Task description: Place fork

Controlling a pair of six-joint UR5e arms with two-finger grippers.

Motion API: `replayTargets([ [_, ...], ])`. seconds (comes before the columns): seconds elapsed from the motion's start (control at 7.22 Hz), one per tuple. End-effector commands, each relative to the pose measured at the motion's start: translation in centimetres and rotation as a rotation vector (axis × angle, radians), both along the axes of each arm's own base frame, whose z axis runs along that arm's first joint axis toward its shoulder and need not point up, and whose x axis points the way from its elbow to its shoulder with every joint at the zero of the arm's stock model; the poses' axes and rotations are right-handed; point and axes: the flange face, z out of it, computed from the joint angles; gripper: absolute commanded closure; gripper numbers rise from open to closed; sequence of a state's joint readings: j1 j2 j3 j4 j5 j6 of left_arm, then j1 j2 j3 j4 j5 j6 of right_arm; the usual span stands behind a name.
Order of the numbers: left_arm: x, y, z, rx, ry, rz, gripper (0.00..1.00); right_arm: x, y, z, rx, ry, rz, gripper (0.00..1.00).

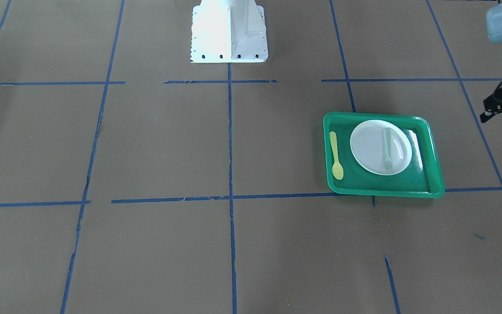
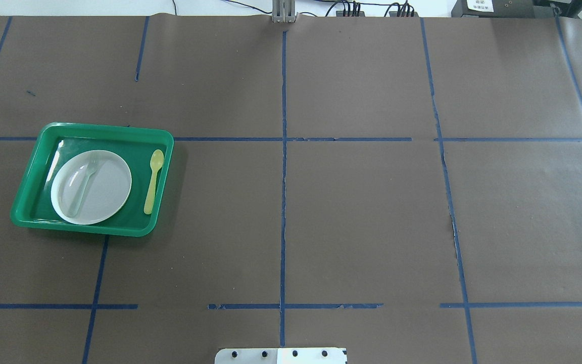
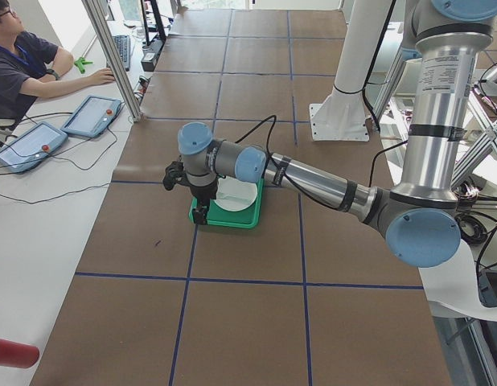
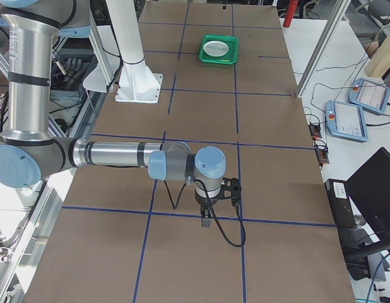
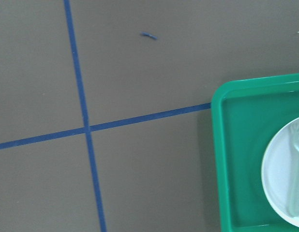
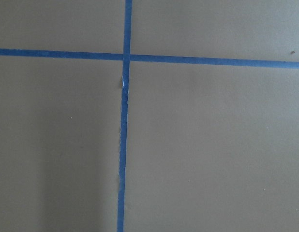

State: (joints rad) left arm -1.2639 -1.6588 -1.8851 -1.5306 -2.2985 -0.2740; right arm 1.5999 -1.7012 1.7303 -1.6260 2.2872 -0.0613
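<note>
- Left gripper (image 3: 200, 213) is hanging fingers-down off the robot's-left end of the green tray (image 2: 104, 129), not touching it; its fingers are spread wide open.
- Right gripper (image 4: 206, 221) is pointing down over bare table (image 2: 361, 222) by a crossing of blue tape lines (image 2: 283, 202), well apart from the tray; it is showing only in the side view, so cannot tell its state.
- Fork (image 2: 83, 184) is lying flat on the white plate (image 2: 106, 189), on the plate's robot-left half, tines pointing away from the robot, handle end reaching the plate's near rim.
- Plate is sitting inside the tray, toward its robot-left side.
- Yellow spoon (image 2: 153, 182) is lying on the tray floor just to the robot's right of the plate, apart from it, bowl pointing away from the robot and roughly parallel to the fork.
- Neither gripper is touching the fork.
</note>
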Motion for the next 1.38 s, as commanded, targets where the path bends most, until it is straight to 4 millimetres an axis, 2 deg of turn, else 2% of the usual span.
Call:
replayTargets([
  [0.0, 7.1, 1.1, -2.2, 0.003, 0.025, -0.039, 0.00, 0.0, 0.0, 0.0, 0.000, 0.000, 0.000, 0.00],
  [0.14, 11.1, 1.7, -1.1, -0.011, 0.014, -0.050, 0.00, 0.0, 0.0, 0.0, 0.000, 0.000, 0.000, 0.00],
  [0.28, 14.1, 2.1, 0.4, -0.020, 0.027, -0.037, 0.00, 0.0, 0.0, 0.0, 0.000, 0.000, 0.000, 0.00],
  [0.42, 15.6, 2.1, 1.9, -0.013, 0.035, -0.020, 0.00, 0.0, 0.0, 0.0, 0.000, 0.000, 0.000, 0.00],
  [0.55, 19.0, 2.2, 1.8, -0.013, 0.015, -0.020, 0.00, 0.0, 0.0, 0.0, 0.000, 0.000, 0.000, 0.00],
  [0.69, 20.8, 2.2, 2.0, -0.024, 0.006, -0.016, 0.00, 0.0, 0.0, 0.0, 0.000, 0.000, 0.000, 0.00],
  [0.97, 22.5, 1.5, 2.8, -0.035, -0.005, -0.002, 0.02, 0.0, 0.0, 0.0, 0.000, 0.000, 0.000, 0.00],
  [1.25, 23.1, 1.6, 3.7, -0.030, 0.001, 0.005, 0.02, 0.0, 0.0, 0.0, 0.000, 0.000, 0.000, 0.00],
])
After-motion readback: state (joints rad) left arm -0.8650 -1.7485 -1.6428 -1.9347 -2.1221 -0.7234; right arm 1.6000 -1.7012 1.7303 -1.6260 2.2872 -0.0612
